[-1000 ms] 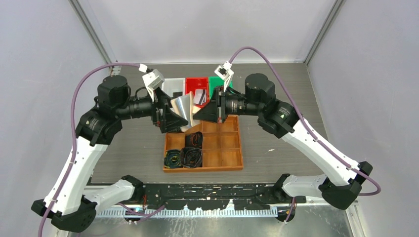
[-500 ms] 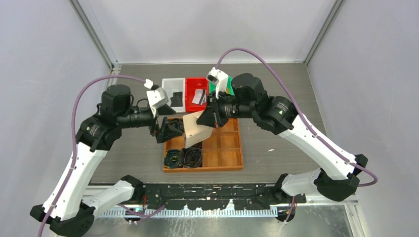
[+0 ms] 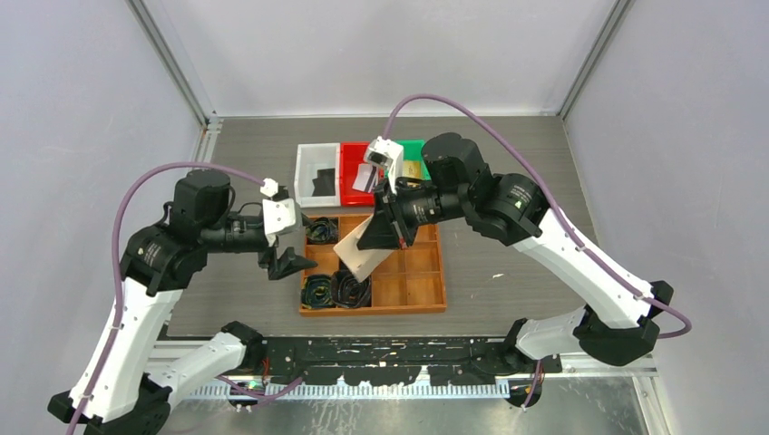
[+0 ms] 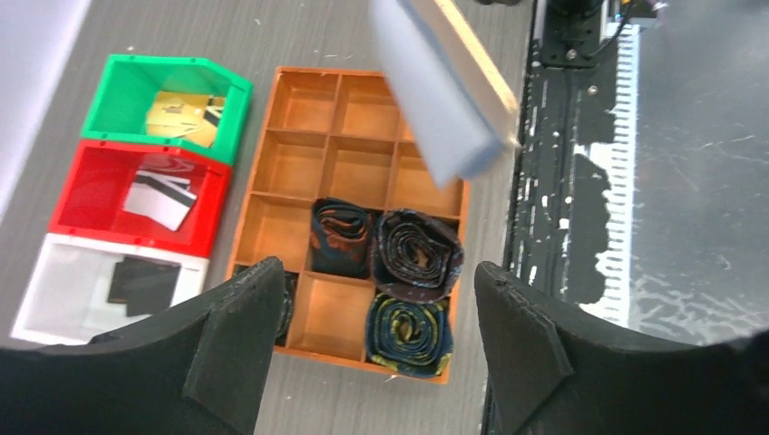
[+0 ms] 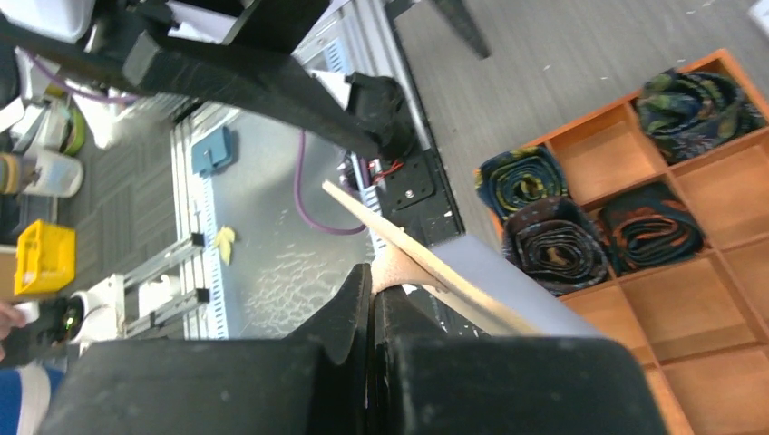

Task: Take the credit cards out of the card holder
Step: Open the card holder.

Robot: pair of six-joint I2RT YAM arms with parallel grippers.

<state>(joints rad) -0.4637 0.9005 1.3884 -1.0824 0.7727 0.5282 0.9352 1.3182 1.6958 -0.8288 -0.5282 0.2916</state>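
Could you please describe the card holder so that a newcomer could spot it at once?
Start at the wooden divided tray in the middle. Just above it, the right gripper pinches a tan folded booklet, the card holder, which hangs tilted. Unlike the dark fabric rolls below, it is pale, flat and airborne.

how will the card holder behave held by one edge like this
Probably fairly stiff: the card holder juts straight from the right gripper without drooping. It may flap open, since its covers splay apart in the right wrist view. Likely light: a pinch at one edge carries it.
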